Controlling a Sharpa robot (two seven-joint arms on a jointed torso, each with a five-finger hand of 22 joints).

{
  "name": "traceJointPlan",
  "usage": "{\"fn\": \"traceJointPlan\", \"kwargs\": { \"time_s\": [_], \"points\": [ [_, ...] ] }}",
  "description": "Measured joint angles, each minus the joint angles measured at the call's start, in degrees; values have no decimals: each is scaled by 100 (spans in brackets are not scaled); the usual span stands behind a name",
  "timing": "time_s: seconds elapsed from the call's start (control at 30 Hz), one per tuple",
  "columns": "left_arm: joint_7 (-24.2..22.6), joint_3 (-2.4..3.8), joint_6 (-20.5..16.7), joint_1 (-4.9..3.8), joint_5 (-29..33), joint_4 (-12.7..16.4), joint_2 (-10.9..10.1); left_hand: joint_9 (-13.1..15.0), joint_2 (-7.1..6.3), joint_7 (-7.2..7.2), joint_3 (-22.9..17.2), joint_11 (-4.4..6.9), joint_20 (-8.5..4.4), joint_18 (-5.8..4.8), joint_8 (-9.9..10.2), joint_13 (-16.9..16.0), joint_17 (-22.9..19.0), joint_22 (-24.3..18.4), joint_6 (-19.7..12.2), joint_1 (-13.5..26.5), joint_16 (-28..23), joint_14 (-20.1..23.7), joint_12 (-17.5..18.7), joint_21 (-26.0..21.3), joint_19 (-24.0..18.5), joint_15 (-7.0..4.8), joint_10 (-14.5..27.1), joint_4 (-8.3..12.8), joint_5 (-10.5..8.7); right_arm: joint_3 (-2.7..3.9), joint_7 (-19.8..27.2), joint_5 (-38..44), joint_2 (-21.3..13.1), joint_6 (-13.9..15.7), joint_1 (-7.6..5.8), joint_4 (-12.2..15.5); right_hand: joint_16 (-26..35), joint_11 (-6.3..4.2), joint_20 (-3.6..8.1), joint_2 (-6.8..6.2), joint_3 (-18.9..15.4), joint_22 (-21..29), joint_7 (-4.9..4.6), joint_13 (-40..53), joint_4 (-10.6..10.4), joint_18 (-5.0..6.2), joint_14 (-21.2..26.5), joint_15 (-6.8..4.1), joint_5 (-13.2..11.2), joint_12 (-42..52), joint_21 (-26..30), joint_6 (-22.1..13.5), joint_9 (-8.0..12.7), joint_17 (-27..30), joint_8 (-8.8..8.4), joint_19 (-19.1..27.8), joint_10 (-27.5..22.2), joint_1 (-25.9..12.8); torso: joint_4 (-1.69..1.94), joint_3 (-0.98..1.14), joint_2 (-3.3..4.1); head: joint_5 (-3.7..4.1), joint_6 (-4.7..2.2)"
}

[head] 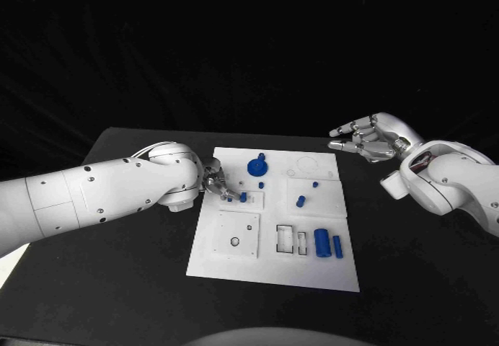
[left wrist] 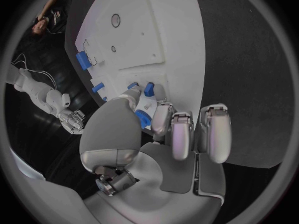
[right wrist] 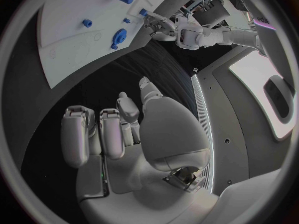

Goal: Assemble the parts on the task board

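The white task board [head: 272, 268] lies in the middle of the black table. My left hand [head: 215, 180] hovers empty over the board's left edge, and its thumb and a finger open above a small blue part [left wrist: 142, 119] on the board. A blue peg [left wrist: 149, 89] stands right beside it. Farther back on the board lies a blue gear [head: 257, 168], with two small blue pegs [head: 301, 201] near the middle. Two blue cylinders [head: 322, 241] lie at the near right. My right hand [head: 369, 137] hovers off the board's far right corner, fingers loosely bent and holding nothing.
A raised square plate with two round holes [head: 236, 241] and two narrow slots [head: 285, 238] sit in the board's near half. Bare black table [head: 135, 274] stretches on both sides of the board. The table's far edge [head: 156, 130] runs behind the board.
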State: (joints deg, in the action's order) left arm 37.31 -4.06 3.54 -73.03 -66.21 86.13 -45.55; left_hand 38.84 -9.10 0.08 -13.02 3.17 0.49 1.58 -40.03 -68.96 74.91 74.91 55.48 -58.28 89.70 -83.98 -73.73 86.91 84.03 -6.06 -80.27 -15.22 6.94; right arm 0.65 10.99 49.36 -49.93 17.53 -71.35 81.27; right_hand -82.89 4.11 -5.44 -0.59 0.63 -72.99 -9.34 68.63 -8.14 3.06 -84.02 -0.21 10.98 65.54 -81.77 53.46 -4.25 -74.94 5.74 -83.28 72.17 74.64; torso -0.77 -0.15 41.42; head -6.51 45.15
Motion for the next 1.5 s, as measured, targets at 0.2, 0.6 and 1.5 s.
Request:
{"fn": "traceJointPlan", "kwargs": {
  "time_s": [0.2,0.6,1.5],
  "points": [
    [-41,12,-110,0,74,53,-84,-5,51,42,174,-9,0,1,0,107,0,0,-43,-51,0,1,86,24,0,1,53,-130,0,0,0,0,1,11,0,-12,0,0,0,0,0,0,0,0,0,0,0,0,0,0,0,0,0,0,0,0,0,0,-4,1,0,16,0],
    [-615,27,-771,-3,799,131,-350,-218,159,292,417,-199,74,165,274,1320,-1,-80,-574,-351,-9,1,1174,-850,-92,132,981,-136,0,0,-1,0,36,16,4,-79,25,0,0,16,0,0,0,0,0,0,0,0,23,0,0,0,0,1,0,0,0,-16,4,4,-1,17,4],
    [-3214,-25,-1666,-2,-275,-446,513,-2740,-240,619,-721,-733,439,600,2501,5562,-941,-2252,-402,-2356,-1879,96,4907,-3156,-447,512,2834,923,-35,0,5,-7,72,15,29,-118,35,0,0,29,-16,-1,0,1,-16,0,0,0,23,0,0,0,0,2,0,0,1,-30,-2,7,-3,80,-123]
  ]
}}
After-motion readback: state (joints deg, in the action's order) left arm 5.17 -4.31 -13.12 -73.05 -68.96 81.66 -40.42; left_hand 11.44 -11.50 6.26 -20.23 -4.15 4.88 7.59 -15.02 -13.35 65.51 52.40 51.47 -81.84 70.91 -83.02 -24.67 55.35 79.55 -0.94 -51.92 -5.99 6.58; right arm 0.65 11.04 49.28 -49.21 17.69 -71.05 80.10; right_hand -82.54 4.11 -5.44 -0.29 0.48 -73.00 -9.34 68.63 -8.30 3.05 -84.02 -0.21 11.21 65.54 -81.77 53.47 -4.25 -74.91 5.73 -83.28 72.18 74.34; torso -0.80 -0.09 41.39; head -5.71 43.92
